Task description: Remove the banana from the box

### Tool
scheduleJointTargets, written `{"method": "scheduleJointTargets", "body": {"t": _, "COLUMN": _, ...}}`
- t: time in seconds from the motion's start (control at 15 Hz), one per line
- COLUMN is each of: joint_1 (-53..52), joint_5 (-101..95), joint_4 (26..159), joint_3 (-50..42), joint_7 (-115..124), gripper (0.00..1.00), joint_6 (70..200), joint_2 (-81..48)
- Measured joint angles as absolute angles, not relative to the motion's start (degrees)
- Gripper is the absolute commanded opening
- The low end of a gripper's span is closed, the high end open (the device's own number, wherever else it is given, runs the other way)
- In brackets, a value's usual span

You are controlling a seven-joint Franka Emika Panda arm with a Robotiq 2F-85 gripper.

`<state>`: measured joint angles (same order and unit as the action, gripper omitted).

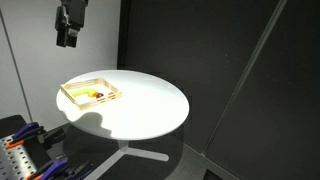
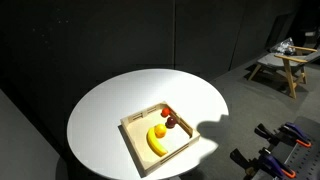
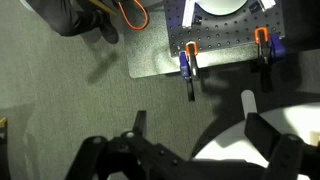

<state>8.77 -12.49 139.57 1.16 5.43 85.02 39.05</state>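
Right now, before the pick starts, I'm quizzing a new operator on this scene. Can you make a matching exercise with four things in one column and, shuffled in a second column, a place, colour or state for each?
Things:
1. banana
2. box
3. gripper
4. table

Descriptions:
A. round and white
B. up in the air, jaws open
C. yellow, lying in the box
D. light wood, near the table's edge

Pairs: 1-C, 2-D, 3-B, 4-A

Raised arm holds gripper high, pointing down, jaws spread wide, empty.
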Motion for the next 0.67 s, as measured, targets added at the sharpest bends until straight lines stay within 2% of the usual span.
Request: {"method": "scheduleJointTargets", "body": {"t": 0.67, "joint_1": 7.82, "joint_5": -12.49, "joint_4": 139.84, "joint_3": 0.58, "joint_7": 5.43, "gripper": 1.0, "joint_6": 86.28, "joint_2": 38.82}}
